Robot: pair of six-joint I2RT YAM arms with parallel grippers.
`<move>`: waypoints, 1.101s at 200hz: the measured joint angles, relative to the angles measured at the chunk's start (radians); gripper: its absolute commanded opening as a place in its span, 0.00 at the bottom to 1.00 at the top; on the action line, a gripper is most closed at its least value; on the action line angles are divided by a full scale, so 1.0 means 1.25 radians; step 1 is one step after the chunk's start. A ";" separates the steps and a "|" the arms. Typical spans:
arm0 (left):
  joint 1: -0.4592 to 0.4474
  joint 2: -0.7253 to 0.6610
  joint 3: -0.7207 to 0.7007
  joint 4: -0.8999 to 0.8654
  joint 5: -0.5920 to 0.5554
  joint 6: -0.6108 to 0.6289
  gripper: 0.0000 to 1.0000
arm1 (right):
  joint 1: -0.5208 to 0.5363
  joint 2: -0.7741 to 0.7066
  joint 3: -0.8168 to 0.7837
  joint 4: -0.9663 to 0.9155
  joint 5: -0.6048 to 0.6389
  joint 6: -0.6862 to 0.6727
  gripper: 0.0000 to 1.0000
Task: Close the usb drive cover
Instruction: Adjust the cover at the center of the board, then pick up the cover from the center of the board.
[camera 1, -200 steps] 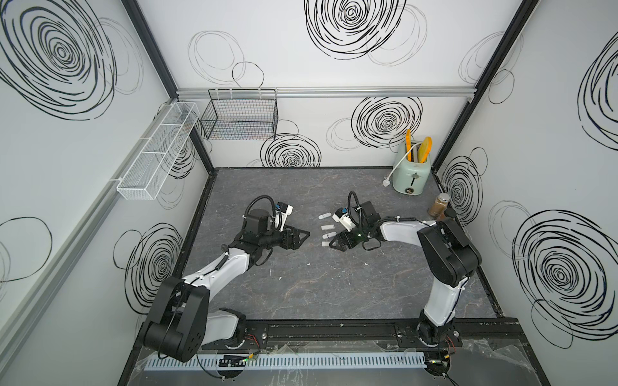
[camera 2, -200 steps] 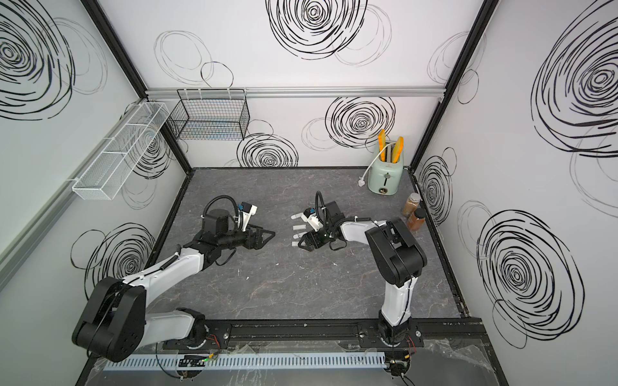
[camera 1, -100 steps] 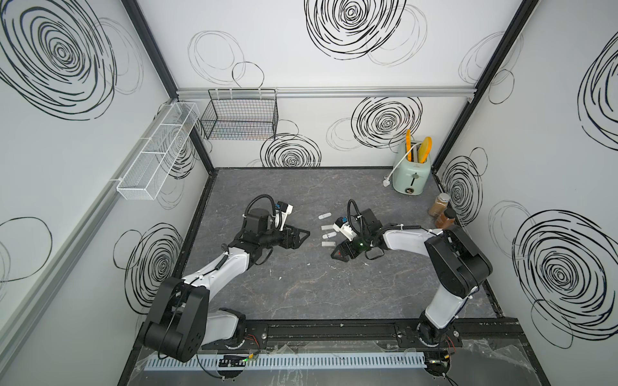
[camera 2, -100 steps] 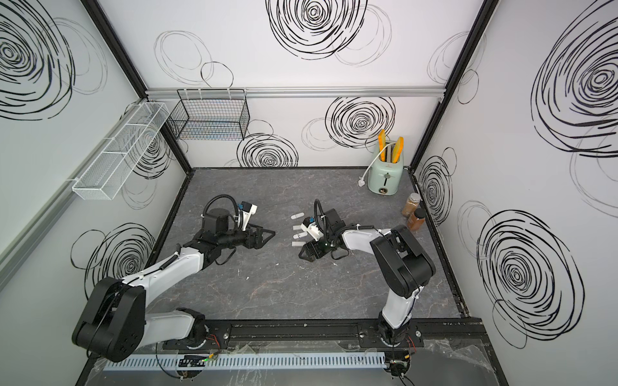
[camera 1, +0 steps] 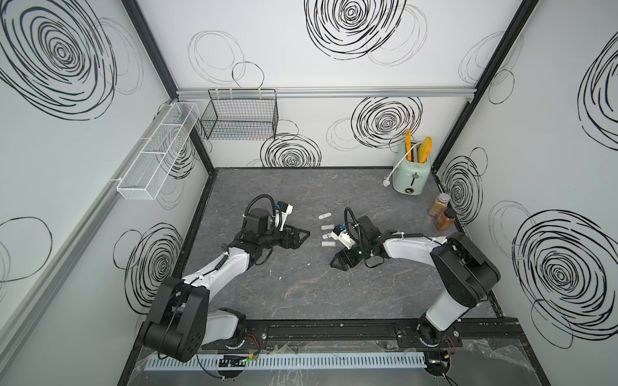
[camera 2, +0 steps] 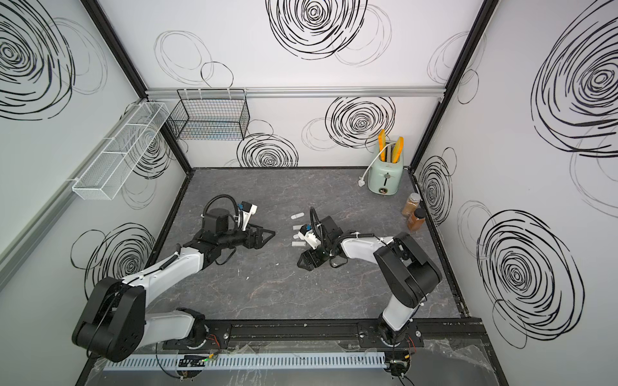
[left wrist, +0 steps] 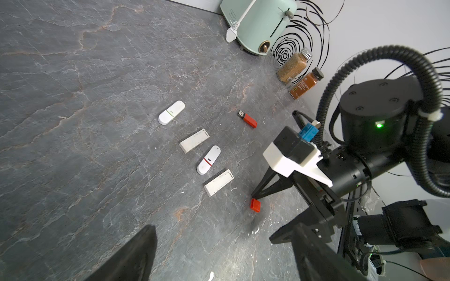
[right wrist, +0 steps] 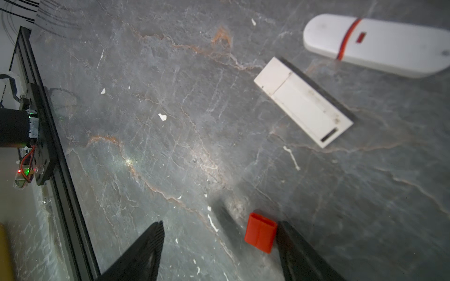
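Red USB drive (left wrist: pixel 248 119) lies flat on the grey counter (camera 1: pixel 301 294) near its middle, metal plug bare, on the right-edge side of a row of four white drives. Its red cap (right wrist: pixel 260 232) is off and lies well apart from it, past the front end of that row, just beyond the nearest rectangular white drive (left wrist: pixel 218 182). Right gripper (right wrist: pixel 219 255) is lowered to the counter with jaws spread wide and nothing clamped. The cap sits between them, close against one finger (right wrist: pixel 299 253) and well clear of the other; actual contact cannot be confirmed. Left gripper (camera 1: pixel 302 235) is held well above the counter toward the left of the row, jaws released and empty. Row, from back to front: rounded white drive with a green line (left wrist: pixel 171 112), rectangular white drive (left wrist: pixel 194 140), rounded white drive with a red band (left wrist: pixel 208 159), then the rectangular one noted above. A mint-green toaster (left wrist: pixel 258 24) stands at the back right corner; two spice jars (left wrist: pixel 292 65) stand along the right edge.
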 measured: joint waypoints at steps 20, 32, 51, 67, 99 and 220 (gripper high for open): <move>0.000 0.000 0.000 0.000 0.000 0.000 0.91 | 0.013 -0.011 -0.002 -0.020 0.011 0.008 0.76; 0.000 0.000 0.000 0.000 0.000 0.001 0.91 | 0.016 -0.019 -0.002 -0.036 0.020 0.012 0.76; 0.000 0.000 0.000 0.000 0.000 0.002 0.91 | 0.019 -0.036 -0.001 -0.064 0.038 0.003 0.74; 0.000 0.000 0.000 0.000 0.000 0.002 0.91 | 0.019 -0.050 0.006 -0.092 0.067 -0.041 0.71; 0.000 0.000 0.000 0.000 0.000 0.003 0.91 | 0.030 -0.086 0.028 -0.123 0.116 -0.207 0.72; 0.002 -0.016 0.000 -0.003 -0.018 0.022 0.92 | 0.114 0.007 0.170 -0.289 0.290 -0.674 0.65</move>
